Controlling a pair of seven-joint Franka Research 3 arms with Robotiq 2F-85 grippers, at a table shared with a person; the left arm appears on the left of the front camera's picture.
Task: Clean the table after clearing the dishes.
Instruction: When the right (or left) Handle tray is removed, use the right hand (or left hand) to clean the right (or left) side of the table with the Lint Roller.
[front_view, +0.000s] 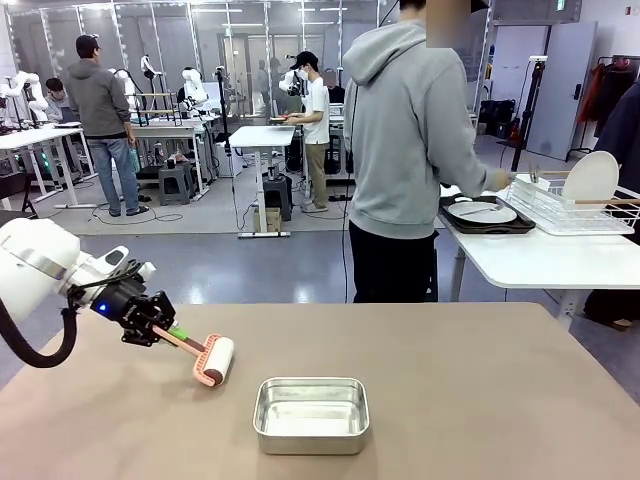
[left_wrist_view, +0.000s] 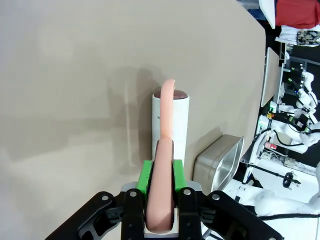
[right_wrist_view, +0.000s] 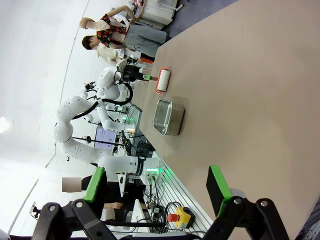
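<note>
The left claw (front_view: 165, 332) is clenched on the lint roller (front_view: 213, 360) by its pink handle, with the drum angled down at the tan worktop (front_view: 450, 400), ready to roll. The right claw (right_wrist_view: 157, 186) hangs released. The dishes (front_view: 482, 212) are already on the side table (front_view: 540, 262) by the person (front_view: 405, 130).

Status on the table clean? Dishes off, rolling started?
Done: the dishes look cleared, one plate on the dark tray, a second plate in the rack, on the white side table by the person. In hand: left tool shut on the pink-handled roller, roll low over the table; contact unclear. Right tool open, idle. Left: probably most of the rolling, and the steel pan sits on the table.
</note>
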